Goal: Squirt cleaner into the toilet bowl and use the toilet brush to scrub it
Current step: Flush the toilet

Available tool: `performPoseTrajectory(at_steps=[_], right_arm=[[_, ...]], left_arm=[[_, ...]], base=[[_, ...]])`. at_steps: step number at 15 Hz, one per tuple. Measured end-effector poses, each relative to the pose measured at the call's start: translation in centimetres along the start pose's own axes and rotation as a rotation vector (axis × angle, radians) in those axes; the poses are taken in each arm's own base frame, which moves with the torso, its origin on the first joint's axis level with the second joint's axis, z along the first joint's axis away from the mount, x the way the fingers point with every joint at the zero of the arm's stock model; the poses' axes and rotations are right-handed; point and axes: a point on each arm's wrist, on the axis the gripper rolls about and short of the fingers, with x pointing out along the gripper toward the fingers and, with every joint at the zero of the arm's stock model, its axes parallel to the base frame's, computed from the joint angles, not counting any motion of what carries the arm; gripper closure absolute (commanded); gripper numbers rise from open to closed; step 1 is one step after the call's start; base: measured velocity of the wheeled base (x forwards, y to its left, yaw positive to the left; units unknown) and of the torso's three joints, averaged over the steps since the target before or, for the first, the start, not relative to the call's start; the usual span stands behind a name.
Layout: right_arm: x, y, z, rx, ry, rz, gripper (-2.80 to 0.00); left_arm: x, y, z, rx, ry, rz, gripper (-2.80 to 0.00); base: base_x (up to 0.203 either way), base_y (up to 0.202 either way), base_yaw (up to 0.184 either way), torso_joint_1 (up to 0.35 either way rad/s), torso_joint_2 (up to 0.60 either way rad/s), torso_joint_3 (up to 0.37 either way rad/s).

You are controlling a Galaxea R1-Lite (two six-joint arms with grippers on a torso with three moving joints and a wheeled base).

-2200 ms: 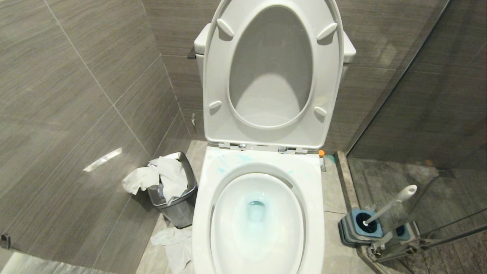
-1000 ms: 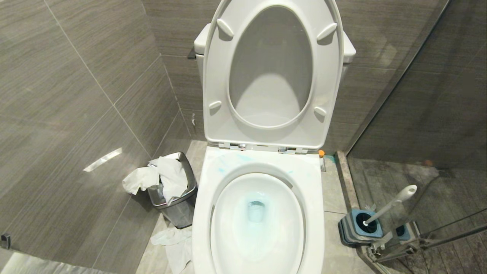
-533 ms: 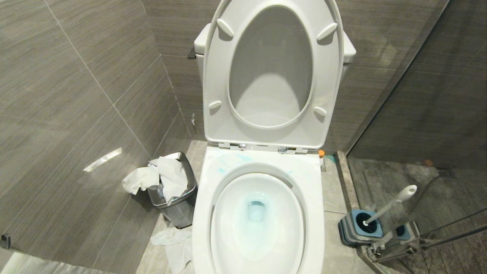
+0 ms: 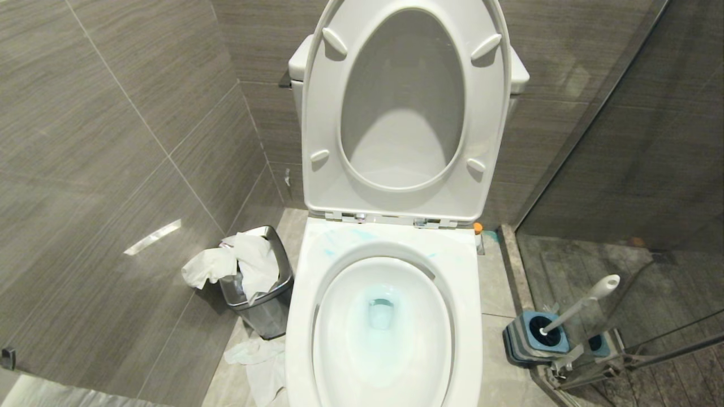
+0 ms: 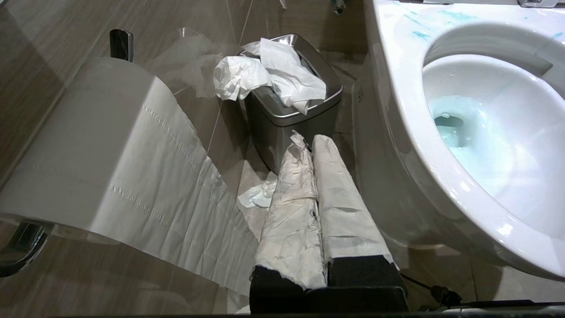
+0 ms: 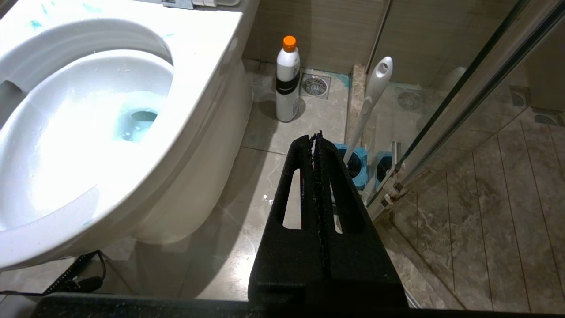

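Nearest the robot, both arms hang low on either side of the toilet, outside the head view. The left end effector (image 5: pixel 309 143), its fingers (image 5: pixel 291 207) wrapped in white paper-like padding, is pressed together and holds nothing; it sits beside a toilet paper roll (image 5: pixel 110 145) and points toward the steel bin (image 4: pixel 261 294). The right end effector (image 6: pixel 318 141) is likewise closed flat and empty, low over the floor tiles (image 6: pixel 265 132) and aimed at the brush holder. Between them is the toilet bowl (image 4: pixel 384 333), its broad white rim facing up; the cleaner (image 4: pixel 380 314) shows as turquoise-tinted water around the drain, with pale blue streaks on the rear of the rim. To the left of the bowl, crumpled tissue (image 4: pixel 237 265) spills from the bin, and more lies on the floor just in front of it. To the right, the toilet brush (image 4: pixel 582 302) stands tilted in its square grey-and-blue holder (image 4: pixel 529 339) against the glass partition (image 4: pixel 622 169) — untouched, well apart from both end effectors. Farther back, a white bottle with an orange cap (image 6: pixel 288 79) stands on the floor beside the toilet base, near a floor drain (image 6: pixel 315 86). Farthest, the seat and lid (image 4: pixel 404 107) are raised upright against the cistern.
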Motion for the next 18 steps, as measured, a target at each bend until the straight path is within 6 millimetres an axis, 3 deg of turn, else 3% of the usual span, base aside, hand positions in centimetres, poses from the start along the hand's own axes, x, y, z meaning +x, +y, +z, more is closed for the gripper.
performPoseTrajectory(at_steps=[13, 15, 18], right_arm=[[0.0, 0.0, 0.0, 0.0, 0.0, 0.0, 0.0], [0.0, 0.0, 0.0, 0.001, 0.0, 0.0, 0.0], [0.0, 0.0, 0.0, 0.0, 0.0, 0.0, 0.0]], left_arm=[[-0.2, 0.0, 0.5, 0.033, -0.011, -0.003, 0.0], [-0.8, 0.0, 2.5, 0.055, -0.05, -0.012, 0.0], [-1.1, 0.0, 7.3, 0.065, -0.089, -0.035, 0.0]], base=[[0.0, 0.0, 0.0, 0.0, 0.0, 0.0], [0.0, 0.0, 0.0, 0.0, 0.0, 0.0], [0.0, 0.0, 0.0, 0.0, 0.0, 0.0]])
